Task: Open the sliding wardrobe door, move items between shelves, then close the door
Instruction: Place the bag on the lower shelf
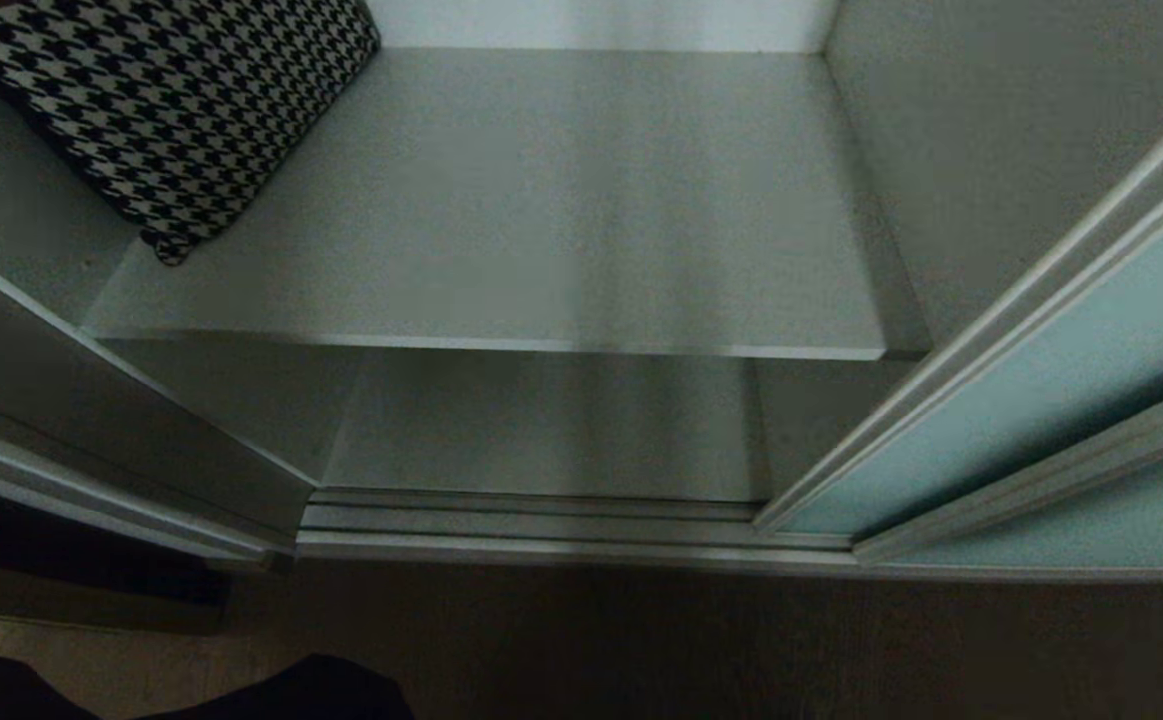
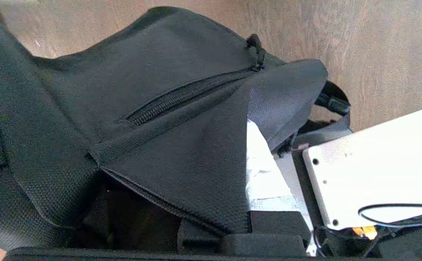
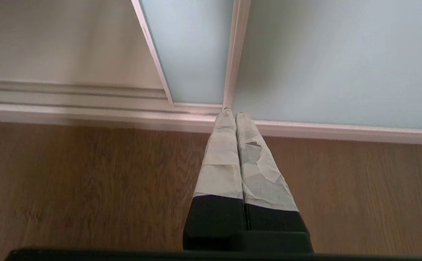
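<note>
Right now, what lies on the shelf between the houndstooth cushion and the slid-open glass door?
Nothing: in the head view the shelf is bare from the houndstooth cushion across to the wardrobe's side wall by the sliding door.

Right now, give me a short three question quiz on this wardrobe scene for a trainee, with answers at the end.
1. True or false: the sliding wardrobe door is pushed aside, leaving the bay open.
2. Multiple choice: what lies on the upper shelf? A) a red box B) a houndstooth cushion C) a pair of shoes
3. Fill in: the left tool is shut on a soft ____ bag.

Key
1. True; the shelf and the floor track are exposed.
2. B, at the shelf's left rear.
3. Black; the right tool is shut with nothing in it, pointing at the base of the door frame above the wooden floor.
</note>
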